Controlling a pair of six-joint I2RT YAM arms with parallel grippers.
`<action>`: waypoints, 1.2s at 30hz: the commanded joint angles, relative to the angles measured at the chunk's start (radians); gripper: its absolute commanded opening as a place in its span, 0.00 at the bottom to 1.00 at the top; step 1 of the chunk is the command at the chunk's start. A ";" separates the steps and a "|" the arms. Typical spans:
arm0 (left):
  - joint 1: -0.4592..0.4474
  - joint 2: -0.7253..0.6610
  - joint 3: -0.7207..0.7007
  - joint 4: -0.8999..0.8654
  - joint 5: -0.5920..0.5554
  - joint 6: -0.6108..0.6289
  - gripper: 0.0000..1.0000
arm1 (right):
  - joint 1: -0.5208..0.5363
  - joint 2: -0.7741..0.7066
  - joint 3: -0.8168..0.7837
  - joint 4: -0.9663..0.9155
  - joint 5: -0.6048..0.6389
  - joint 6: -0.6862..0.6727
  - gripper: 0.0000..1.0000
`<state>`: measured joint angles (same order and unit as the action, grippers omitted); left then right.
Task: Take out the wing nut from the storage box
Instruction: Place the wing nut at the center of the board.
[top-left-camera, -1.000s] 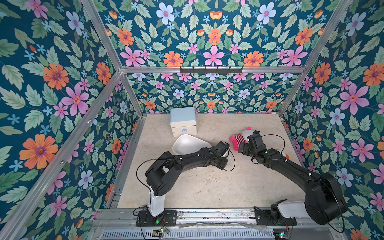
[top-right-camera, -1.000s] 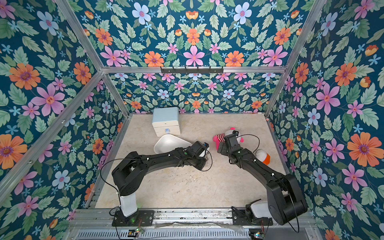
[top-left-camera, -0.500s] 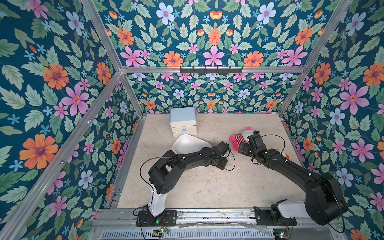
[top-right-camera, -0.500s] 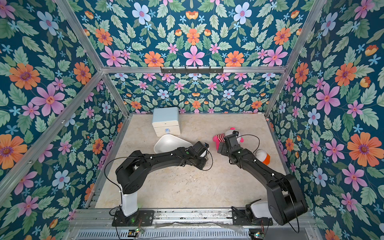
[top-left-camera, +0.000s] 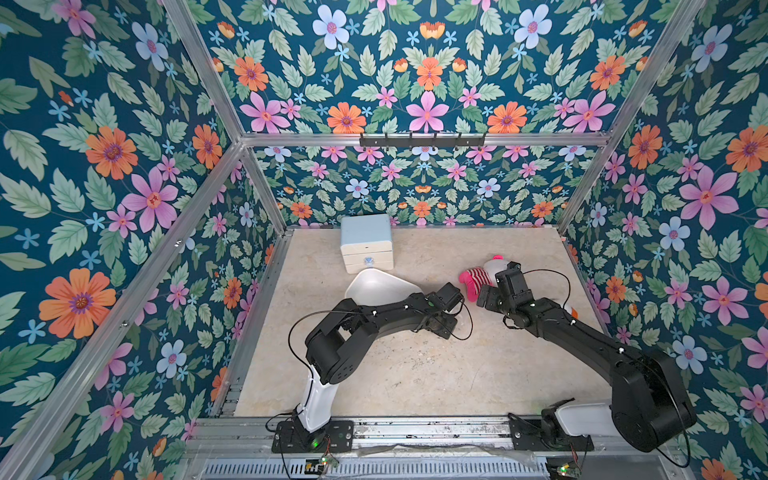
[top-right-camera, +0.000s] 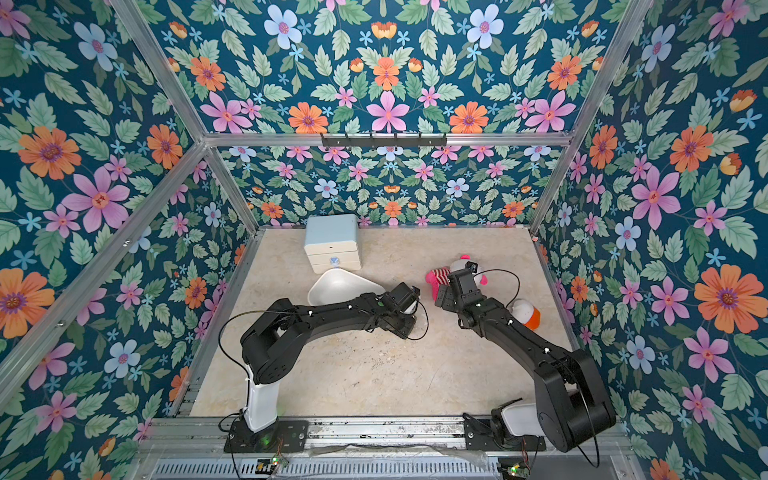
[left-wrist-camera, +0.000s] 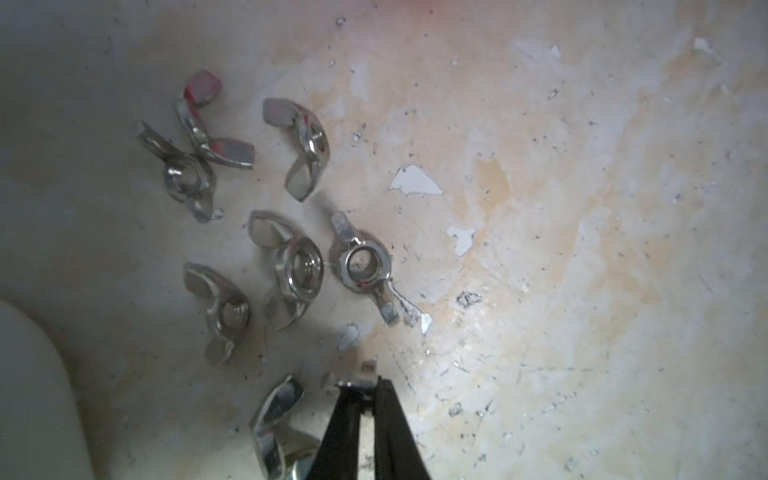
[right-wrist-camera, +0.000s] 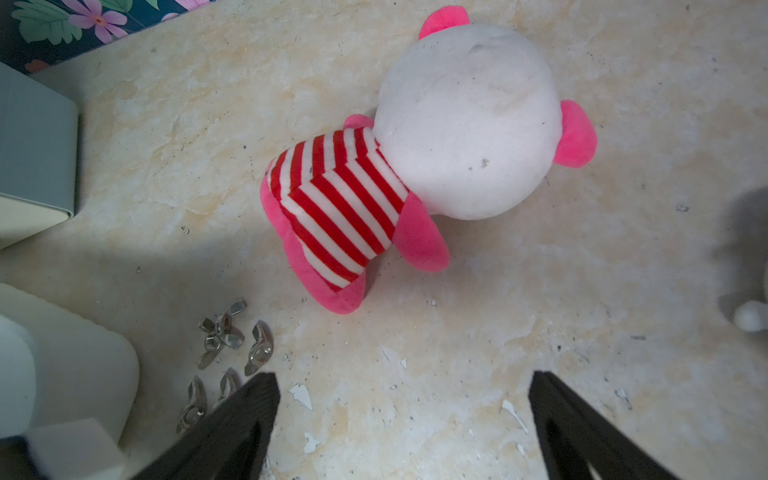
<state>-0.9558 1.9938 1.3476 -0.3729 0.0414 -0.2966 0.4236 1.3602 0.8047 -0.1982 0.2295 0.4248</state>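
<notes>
— What sort of place is it?
— A beige marbled tabletop, chipped white in spots, boxed in by dark-blue floral wallpaper walls on aluminium framing.
— And the nut?
— The left tool is pinched narrow on a small silver wing nut over bare tabletop, outside the white plastic storage box, whose rounded corner is near. Loose silver wing nuts lie close to the tips. The right tool gapes wide near a pink striped plush toy.

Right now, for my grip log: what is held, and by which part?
Left tool pinches a silver metal wing nut, seemingly by one wing; right tool holds nothing.
</notes>
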 joint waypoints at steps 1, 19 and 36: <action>0.000 0.002 0.005 -0.031 -0.018 -0.009 0.13 | -0.001 -0.004 -0.001 0.008 0.007 0.008 0.99; 0.000 0.012 0.049 -0.066 -0.052 -0.026 0.28 | -0.008 -0.004 0.007 0.009 0.001 0.001 0.99; 0.042 -0.171 0.066 -0.035 -0.130 -0.065 0.47 | -0.007 -0.009 0.004 0.005 0.001 -0.004 0.99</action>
<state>-0.9295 1.8465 1.4197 -0.4152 -0.0490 -0.3416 0.4156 1.3579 0.8051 -0.1982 0.2253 0.4240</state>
